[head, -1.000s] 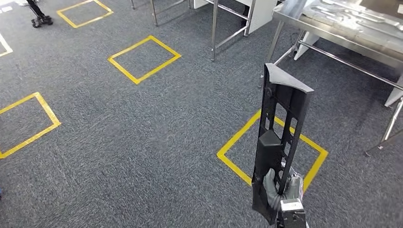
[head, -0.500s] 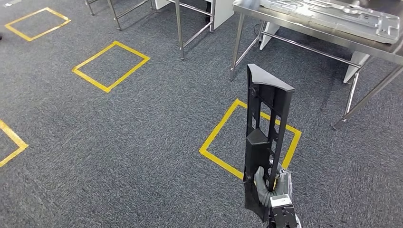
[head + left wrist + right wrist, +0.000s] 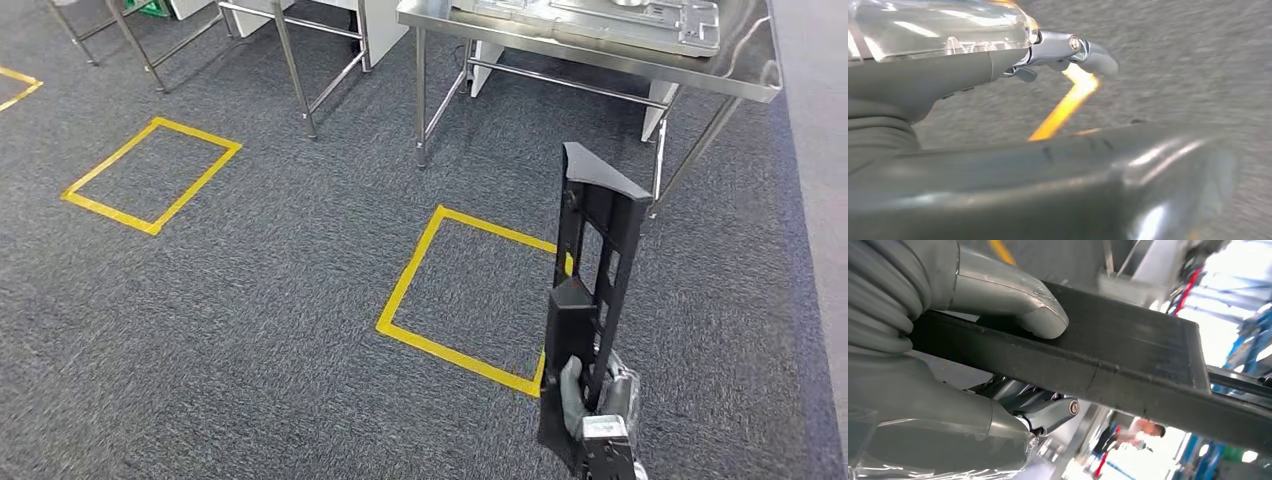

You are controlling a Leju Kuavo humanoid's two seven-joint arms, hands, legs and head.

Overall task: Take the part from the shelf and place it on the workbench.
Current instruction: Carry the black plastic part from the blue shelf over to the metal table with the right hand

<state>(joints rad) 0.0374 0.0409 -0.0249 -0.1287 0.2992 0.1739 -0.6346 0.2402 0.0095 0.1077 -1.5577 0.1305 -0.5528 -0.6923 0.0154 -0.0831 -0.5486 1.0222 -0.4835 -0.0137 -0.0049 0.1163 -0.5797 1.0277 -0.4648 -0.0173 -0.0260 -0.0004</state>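
Gripping the black part (image 3: 588, 310) upright near its base, the right hand (image 3: 592, 395) sat at five o'clock. Over the last second the view swung, bringing the workbench (image 3: 590, 45) left to one o'clock; the turn was still under way.

Your head view looks down from high over the right hand (image 3: 592, 400) at the floor (image 3: 250, 300). Each wrist view sits very close behind its own hand; the right one shares the part (image 3: 1128, 365).
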